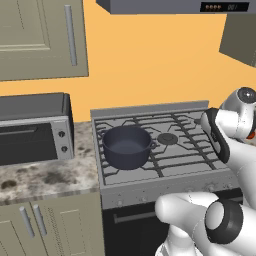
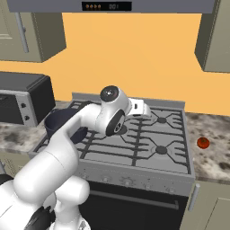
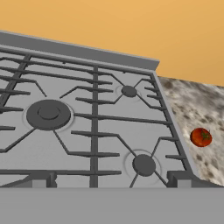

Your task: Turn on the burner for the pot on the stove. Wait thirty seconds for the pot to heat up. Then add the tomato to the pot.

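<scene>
**Pincer open above stove; pot on left grate, tomato on right surface**

Pot (image 1: pixel 126 146): dark, lidless, upright on the front-left grate of the stove (image 1: pixel 187 155). Nothing seen inside it. In the right base view the arm hides part of it.

Tomato (image 2: pixel 203 143): lying on the speckled surface (image 2: pixel 211 157) right of the stove, near the stove's right edge and about level with the front-right burner. Clear of the stove, well apart from the pot. Hand view shows it with a small green stem mark on top.

Pincer (image 3: pixel 111 186): open, fingertips spread wide, nothing between them. It hangs over the middle of the stove, looking across the grates toward the back wall and the right-hand burners. Touching nothing.

Toaster oven (image 1: pixel 35 131): on the surface left of the stove, door shut.

Knobs along the stove's front edge: too small to read their setting.
</scene>
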Tool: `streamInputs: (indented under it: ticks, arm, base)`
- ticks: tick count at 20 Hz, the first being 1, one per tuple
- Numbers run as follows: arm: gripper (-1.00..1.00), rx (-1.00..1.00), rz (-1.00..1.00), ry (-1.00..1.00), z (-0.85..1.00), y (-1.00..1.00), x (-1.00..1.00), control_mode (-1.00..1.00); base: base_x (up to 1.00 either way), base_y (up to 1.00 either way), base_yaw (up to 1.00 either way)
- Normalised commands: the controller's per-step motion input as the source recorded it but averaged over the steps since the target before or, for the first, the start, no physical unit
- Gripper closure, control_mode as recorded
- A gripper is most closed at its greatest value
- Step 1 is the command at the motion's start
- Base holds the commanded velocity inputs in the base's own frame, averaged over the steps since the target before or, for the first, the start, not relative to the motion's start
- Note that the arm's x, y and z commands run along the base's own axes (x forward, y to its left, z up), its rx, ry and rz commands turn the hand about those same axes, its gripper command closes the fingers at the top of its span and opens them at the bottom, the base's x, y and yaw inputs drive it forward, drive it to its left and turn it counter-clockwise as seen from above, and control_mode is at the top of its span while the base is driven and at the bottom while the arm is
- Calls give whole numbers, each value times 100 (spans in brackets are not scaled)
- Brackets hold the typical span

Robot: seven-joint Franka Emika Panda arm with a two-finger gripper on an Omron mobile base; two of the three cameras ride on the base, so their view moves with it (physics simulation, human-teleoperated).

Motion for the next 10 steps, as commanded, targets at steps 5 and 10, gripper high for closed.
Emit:
streamInputs:
  ticks: [5,10]
  arm:
    - [-100,0,0,0,0,0,0,-100]
    - [-100,0,0,0,0,0,0,-100]
  base:
    - [0,0,0]
    - [0,0,0]
